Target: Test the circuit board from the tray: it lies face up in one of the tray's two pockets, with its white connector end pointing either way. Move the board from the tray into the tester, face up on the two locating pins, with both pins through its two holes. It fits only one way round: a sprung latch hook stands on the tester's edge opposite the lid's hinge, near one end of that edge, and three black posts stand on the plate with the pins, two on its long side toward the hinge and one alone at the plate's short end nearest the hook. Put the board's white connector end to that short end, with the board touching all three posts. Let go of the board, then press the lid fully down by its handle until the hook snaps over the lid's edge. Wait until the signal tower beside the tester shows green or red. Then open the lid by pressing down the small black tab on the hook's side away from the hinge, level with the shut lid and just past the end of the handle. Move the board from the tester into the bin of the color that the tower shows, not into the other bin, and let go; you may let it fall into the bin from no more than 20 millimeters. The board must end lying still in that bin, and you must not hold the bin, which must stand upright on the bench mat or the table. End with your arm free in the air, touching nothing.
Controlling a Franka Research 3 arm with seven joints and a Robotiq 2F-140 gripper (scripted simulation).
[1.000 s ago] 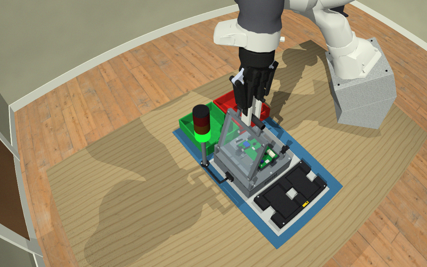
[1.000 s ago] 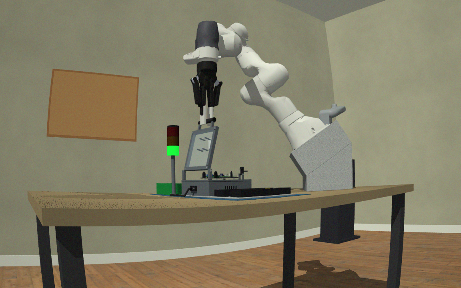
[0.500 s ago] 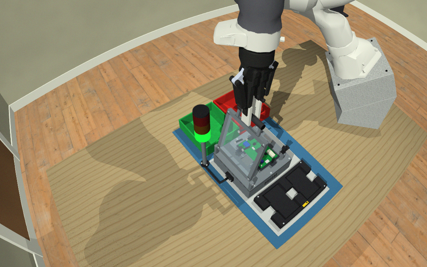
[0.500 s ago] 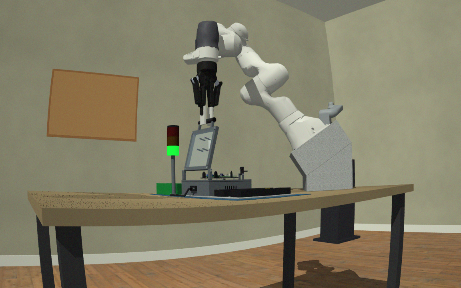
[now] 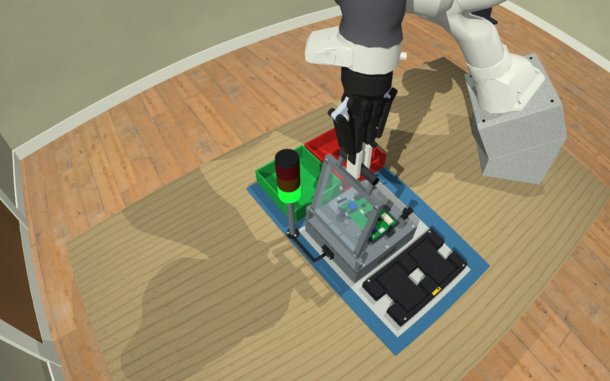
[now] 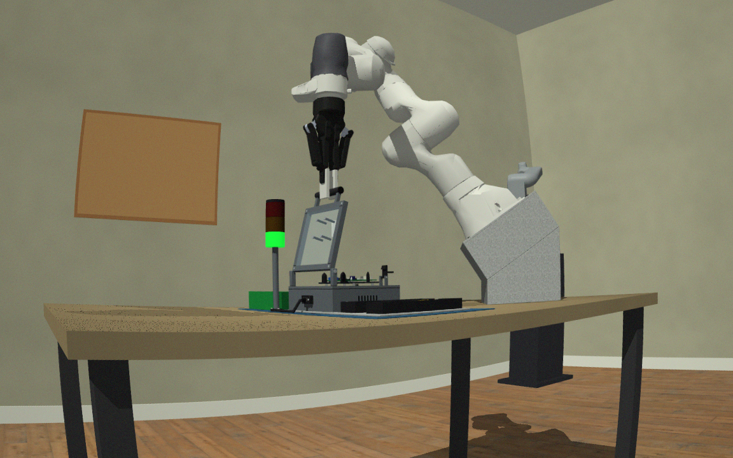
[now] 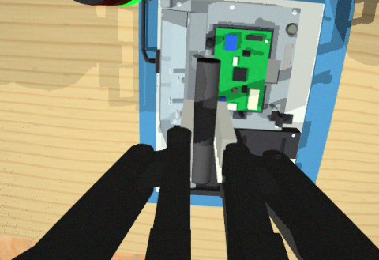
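Circuit board (image 7: 242, 69): lying in tester (image 5: 340, 246), lid (image 5: 333, 187) raised. Gripper (image 7: 202, 139) clamping lid handle (image 7: 205, 113). Tower (image 5: 288, 187) showing green. Next: lowering lid by handle.

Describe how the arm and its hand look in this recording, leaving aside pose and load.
The arm has glossy white rounded segments and a dark grey last link with a white flange. The hand is black with pale finger pads. It stands on a speckled grey pedestal. No cables or markings show.
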